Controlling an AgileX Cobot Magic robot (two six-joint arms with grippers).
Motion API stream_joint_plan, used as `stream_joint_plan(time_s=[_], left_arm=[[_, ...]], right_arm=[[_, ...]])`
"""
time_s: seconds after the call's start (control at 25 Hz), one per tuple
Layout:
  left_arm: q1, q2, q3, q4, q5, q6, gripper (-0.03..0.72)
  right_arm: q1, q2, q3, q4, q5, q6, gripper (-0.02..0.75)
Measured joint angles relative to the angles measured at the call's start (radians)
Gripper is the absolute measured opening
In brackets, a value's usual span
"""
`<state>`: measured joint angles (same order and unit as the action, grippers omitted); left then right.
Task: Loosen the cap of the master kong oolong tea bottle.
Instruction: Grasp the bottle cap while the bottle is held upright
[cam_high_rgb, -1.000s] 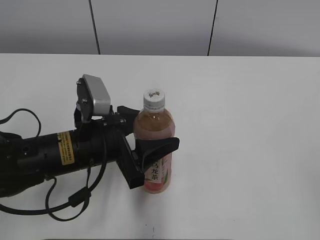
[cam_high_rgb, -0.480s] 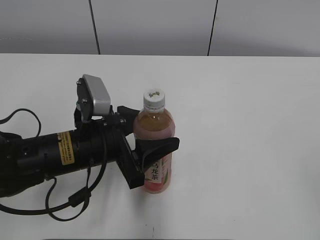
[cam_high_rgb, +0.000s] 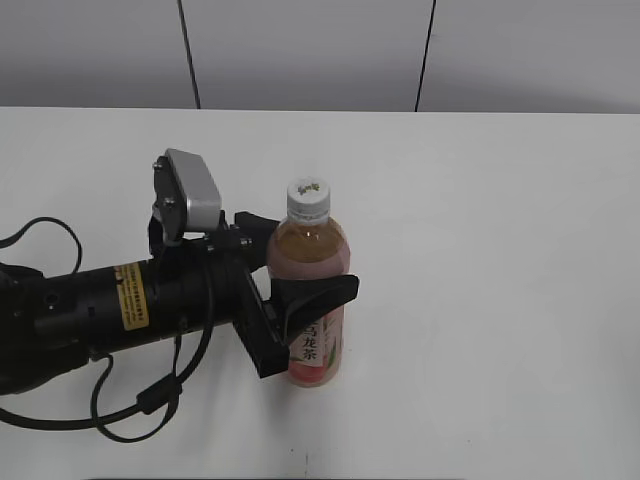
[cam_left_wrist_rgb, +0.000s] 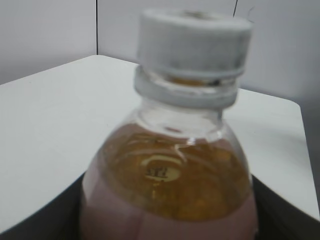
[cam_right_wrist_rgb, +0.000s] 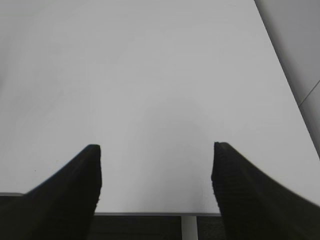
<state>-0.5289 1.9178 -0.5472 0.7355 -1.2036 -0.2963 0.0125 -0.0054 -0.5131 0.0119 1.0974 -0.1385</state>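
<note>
Bottle (cam_high_rgb: 310, 300): nearly full, likely heavy, thin-walled; clamped mid-body in left gripper (cam_high_rgb: 300, 285). Cap (cam_high_rgb: 308, 199): ribbed, above it; grip its sides. Right gripper (cam_right_wrist_rgb: 156, 175): apart, empty.

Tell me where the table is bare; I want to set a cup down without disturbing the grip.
Bare: the table right of the bottle, and behind it toward the wall. Crowded: left of the bottle, where the left gripper, arm and cables lie.

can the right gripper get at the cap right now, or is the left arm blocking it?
Probably yes. The left gripper clamps the master kong oolong tea bottle around its body, well below the cap, so the top and right side look free. The right gripper is open over bare table, away from the bottle.
</note>
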Motion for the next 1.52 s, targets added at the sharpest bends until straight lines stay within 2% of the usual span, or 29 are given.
stream_joint_plan(time_s=[0.92,1.32,1.52], left_arm=[[0.000,0.000,0.000,0.000,0.000,0.000,0.462],[0.000,0.000,0.000,0.000,0.000,0.000,0.462],[0.000,0.000,0.000,0.000,0.000,0.000,0.462]], right_arm=[[0.000,0.007,0.000,0.000,-0.001,0.001,0.524],[0.015,0.352,-0.079,0.012,-0.065,-0.053,0.521],[0.045,0.500,-0.144,0.013,-0.112,-0.081,0.482]])
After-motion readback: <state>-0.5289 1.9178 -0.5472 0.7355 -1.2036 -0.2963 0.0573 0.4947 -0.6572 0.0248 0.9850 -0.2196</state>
